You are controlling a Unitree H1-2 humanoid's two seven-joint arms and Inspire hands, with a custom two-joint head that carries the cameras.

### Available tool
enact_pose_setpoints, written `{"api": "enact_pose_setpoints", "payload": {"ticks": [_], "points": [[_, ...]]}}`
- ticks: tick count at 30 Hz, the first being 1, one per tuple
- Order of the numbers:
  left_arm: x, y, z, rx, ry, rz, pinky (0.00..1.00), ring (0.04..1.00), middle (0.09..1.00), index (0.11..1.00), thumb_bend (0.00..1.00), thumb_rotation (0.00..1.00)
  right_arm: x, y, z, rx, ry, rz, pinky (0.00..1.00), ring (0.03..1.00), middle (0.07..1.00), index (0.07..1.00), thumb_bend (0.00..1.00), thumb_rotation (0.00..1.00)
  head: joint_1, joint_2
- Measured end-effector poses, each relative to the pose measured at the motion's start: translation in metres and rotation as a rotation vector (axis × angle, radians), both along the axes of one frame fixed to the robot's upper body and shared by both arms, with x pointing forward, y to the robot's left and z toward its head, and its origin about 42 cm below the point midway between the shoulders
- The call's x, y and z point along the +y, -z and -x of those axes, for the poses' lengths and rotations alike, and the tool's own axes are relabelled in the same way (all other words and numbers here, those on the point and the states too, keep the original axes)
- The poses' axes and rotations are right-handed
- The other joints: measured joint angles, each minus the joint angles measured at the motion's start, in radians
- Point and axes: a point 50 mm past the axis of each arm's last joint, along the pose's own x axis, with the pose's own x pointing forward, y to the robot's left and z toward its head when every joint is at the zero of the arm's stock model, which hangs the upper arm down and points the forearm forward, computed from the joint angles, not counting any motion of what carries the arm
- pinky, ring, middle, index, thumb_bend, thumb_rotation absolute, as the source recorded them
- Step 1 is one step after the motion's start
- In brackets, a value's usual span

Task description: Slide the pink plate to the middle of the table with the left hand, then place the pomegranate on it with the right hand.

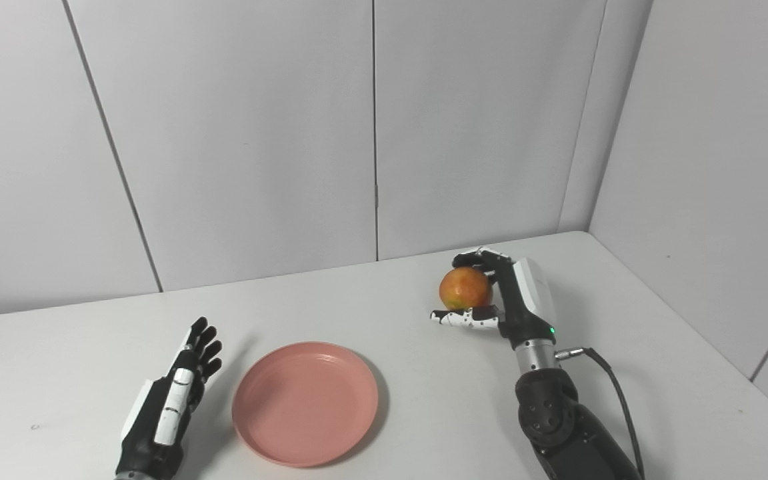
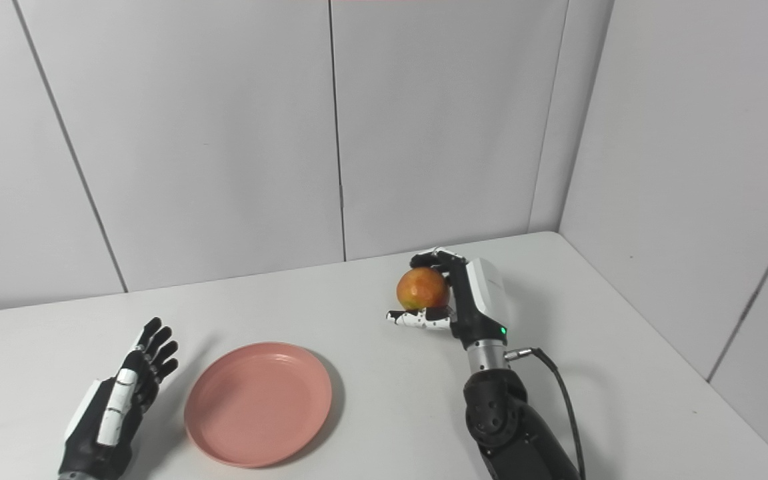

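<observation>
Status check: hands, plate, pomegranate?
Left hand open beside pink plate, apart from it. Right hand shut on pomegranate, right of plate. Path to plate looks unobstructed.

1. You are looking at a white table (image 1: 371, 300) whose top fills the lower part of both views.
2. Its far edge meets a back wall (image 1: 244, 133) of pale grey panels, split by thin dark vertical seams (image 1: 375, 127).
3. On your right, a side wall (image 1: 711, 167) of the same panels runs along the table's right edge and joins the back wall at a corner (image 1: 574, 223).
4. The light is soft and even, and the shadows you see on the tabletop are faint.
</observation>
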Motion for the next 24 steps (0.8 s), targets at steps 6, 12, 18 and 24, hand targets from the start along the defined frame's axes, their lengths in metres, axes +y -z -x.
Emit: {"api": "enact_pose_setpoints", "payload": {"ticks": [6,12,18,24], "points": [[-0.012,0.001,0.005,0.023,-0.011,0.007,0.96,0.98,0.996,1.0,0.59,1.0,0.011,-0.014,0.011,-0.053,-0.051,-0.029,0.34,0.455,0.515,0.534,0.5,0.0,0.066,0.014],[-0.028,0.001,0.009,0.031,-0.016,-0.003,0.96,0.975,0.994,1.0,0.57,1.0,0.016,-0.029,0.018,-0.081,-0.11,-0.04,0.34,0.455,0.513,0.525,0.5,0.0,0.152,0.028],[-0.039,0.002,0.011,0.024,-0.018,-0.037,0.94,0.971,0.994,0.995,0.59,1.0,0.019,-0.031,0.025,-0.057,-0.179,-0.052,0.35,0.46,0.517,0.505,0.5,0.0,0.218,0.038],[-0.045,0.001,0.011,0.023,-0.034,-0.038,0.94,0.97,0.991,0.992,0.56,1.0,0.03,-0.029,0.029,-0.038,-0.227,-0.074,0.36,0.457,0.517,0.51,0.5,0.0,0.233,0.04]]}}
